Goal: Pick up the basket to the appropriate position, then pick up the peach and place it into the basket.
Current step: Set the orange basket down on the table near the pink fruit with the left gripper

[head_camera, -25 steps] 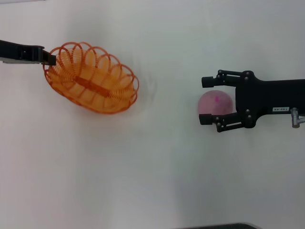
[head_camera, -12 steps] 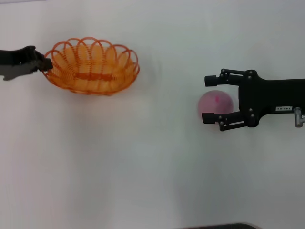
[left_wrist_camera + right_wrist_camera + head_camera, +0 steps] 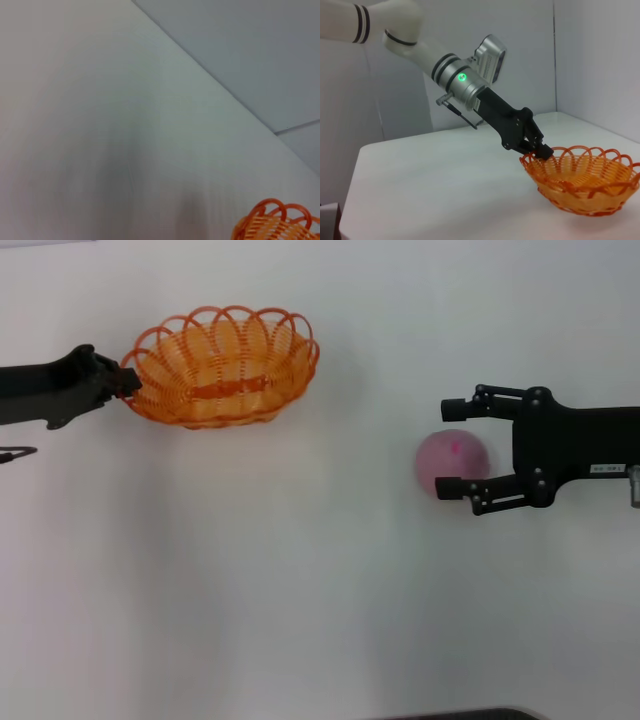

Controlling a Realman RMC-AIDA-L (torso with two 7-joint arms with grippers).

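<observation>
The orange wire basket [image 3: 222,368] is at the far left in the head view, tilted. My left gripper [image 3: 128,382] is shut on its left rim. The right wrist view shows the same grip [image 3: 540,149] on the basket [image 3: 580,182]. A bit of the basket rim [image 3: 275,225] shows in the left wrist view. The pale pink peach [image 3: 455,462] lies on the white table at the right. My right gripper [image 3: 447,446] is open, held above the peach and apart from it.
The white table [image 3: 300,590] spreads between the basket and the peach. Grey walls [image 3: 470,30] stand behind the table in the right wrist view. A dark edge [image 3: 460,714] shows at the table's near side.
My left gripper has carried the basket to the right and farther away, and the basket has turned. My right gripper has shifted slightly to the right. The peach has not moved.
</observation>
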